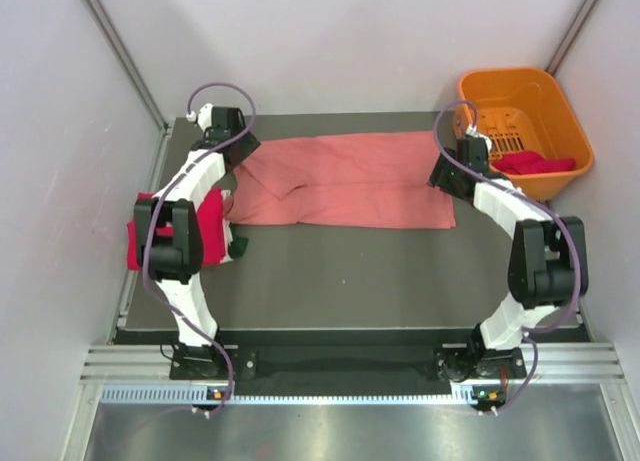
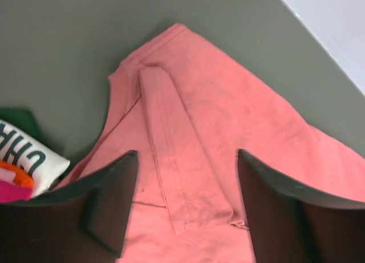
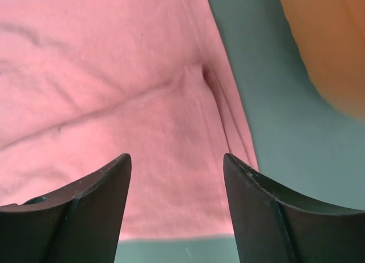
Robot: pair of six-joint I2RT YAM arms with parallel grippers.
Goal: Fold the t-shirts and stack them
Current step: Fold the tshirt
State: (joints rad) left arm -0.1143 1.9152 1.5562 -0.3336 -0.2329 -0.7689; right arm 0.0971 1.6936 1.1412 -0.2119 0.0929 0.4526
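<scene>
Shirts in a small pile (image 1: 136, 243), magenta-red on top, lie nearest, at the left edge under the left arm. Beyond them the salmon-pink t-shirt (image 1: 350, 181) lies flat as a long band, its long axis running left to right across the table (image 1: 350, 281). The left gripper (image 2: 187, 160) hangs over its left end, by the sleeve, and the right gripper (image 3: 177, 163) over its right-hand corner; both stand spread, gripping nothing. Each arm thus has its own end, so the next fold probably runs along that axis. Farthest right sits the orange basket (image 1: 565, 106).
</scene>
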